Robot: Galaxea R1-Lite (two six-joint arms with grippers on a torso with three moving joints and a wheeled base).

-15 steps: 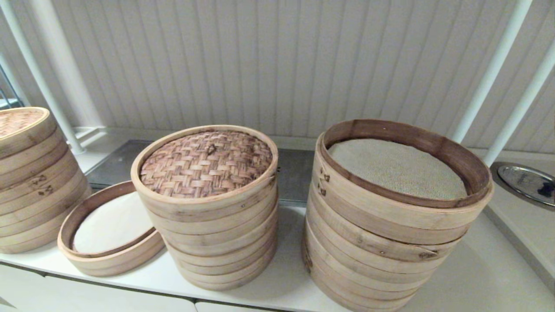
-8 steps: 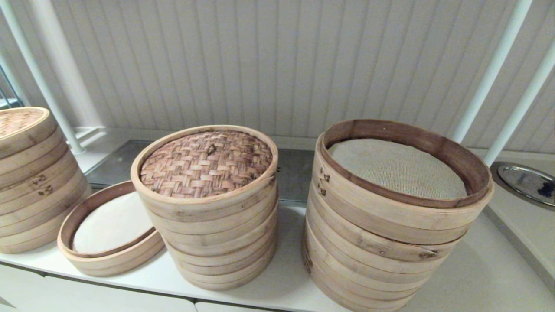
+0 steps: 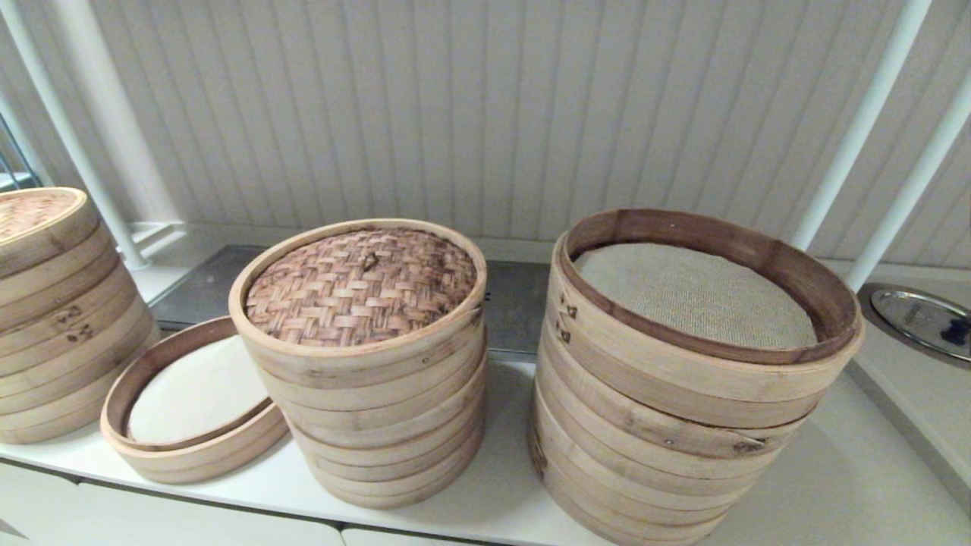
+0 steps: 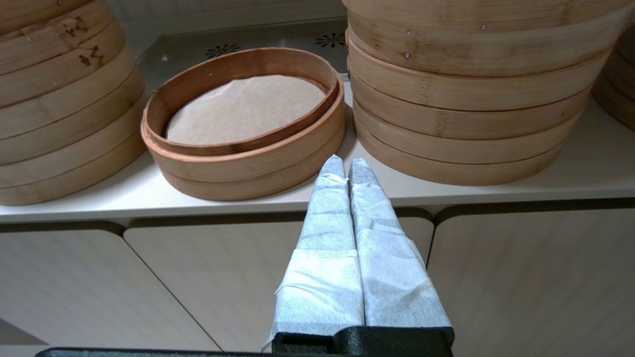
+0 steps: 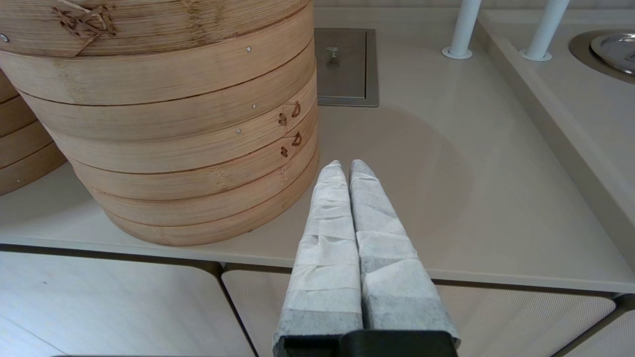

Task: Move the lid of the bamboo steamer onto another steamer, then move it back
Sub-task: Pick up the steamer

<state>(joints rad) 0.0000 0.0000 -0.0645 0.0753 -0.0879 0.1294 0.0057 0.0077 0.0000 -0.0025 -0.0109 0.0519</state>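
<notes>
The bamboo steamer lid, reddish-brown weave with a small loop at its centre, lies on top of the medium stack of pale rings in the middle of the counter; the stack's liner is hidden beneath it. In the left wrist view that stack shows only its side. My left gripper is shut and empty, low in front of the counter edge, between the low steamer and the medium stack. My right gripper is also shut and empty, before the counter edge, right of the wide stack. Neither gripper shows in the head view.
A low two-ring steamer with a white liner stands left of the medium stack. A tall stack with dark marks is at far left. The wide stack with beige mesh liner stands at right. A metal dish and white posts are beyond.
</notes>
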